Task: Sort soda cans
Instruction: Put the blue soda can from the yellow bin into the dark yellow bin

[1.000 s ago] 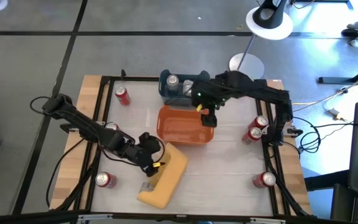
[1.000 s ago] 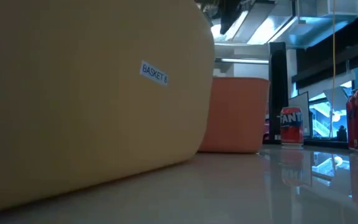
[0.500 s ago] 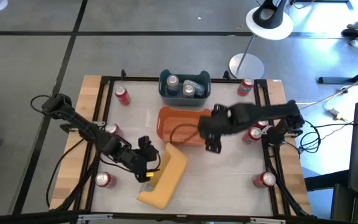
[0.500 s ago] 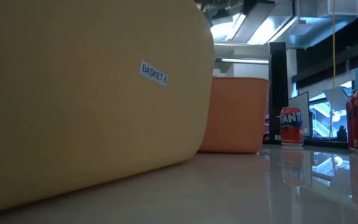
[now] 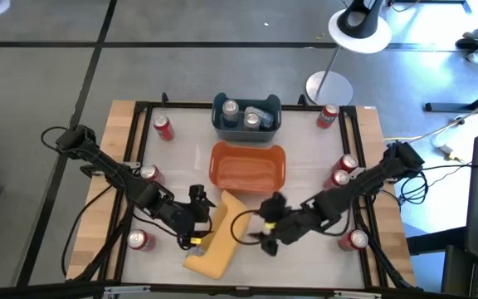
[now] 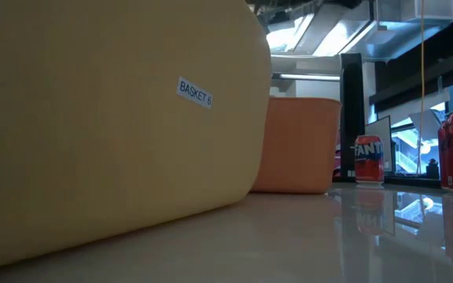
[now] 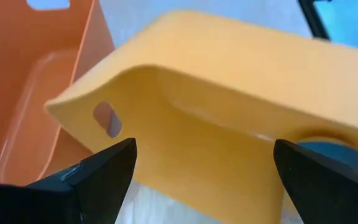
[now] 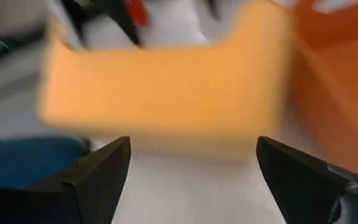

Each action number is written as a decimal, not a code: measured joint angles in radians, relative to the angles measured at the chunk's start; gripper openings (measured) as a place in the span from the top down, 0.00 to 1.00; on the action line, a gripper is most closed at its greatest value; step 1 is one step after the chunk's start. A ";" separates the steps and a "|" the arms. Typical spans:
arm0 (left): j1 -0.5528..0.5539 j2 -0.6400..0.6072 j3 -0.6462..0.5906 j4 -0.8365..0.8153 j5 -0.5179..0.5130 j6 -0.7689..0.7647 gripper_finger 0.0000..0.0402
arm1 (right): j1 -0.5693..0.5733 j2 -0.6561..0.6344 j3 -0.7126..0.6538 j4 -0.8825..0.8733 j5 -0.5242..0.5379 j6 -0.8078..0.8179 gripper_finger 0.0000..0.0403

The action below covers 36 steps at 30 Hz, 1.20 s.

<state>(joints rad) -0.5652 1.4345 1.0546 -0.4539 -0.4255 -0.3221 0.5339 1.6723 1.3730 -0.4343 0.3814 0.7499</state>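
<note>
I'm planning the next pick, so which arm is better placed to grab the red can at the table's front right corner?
Probably the right. The right gripper hangs open near the yellow bin, on the can's side. The left gripper sits beyond the bin.

- A small white sticker (image 6: 194, 93) on the big yellow plastic bin (image 6: 93, 134) reads "BASKET 6".
- The orange-red drink can (image 6: 367, 159) standing beyond shows "FANT".

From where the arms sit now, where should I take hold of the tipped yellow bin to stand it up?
Grip the yellow bin by its rim, near the handle slot. It lies on its side, opening toward the left gripper, whose open fingers already face that edge. The right gripper, also open, faces only the smooth wall on the opposite side, probably a poorer hold.
</note>
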 joint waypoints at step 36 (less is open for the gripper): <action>0.044 0.026 0.001 0.209 0.009 0.099 0.08 | 0.003 0.159 -0.123 0.257 0.204 -0.022 0.14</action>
<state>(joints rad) -0.5209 1.4605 1.0554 -0.2453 -0.4161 -0.2230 0.5373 1.8309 1.2499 -0.1772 0.5856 0.7280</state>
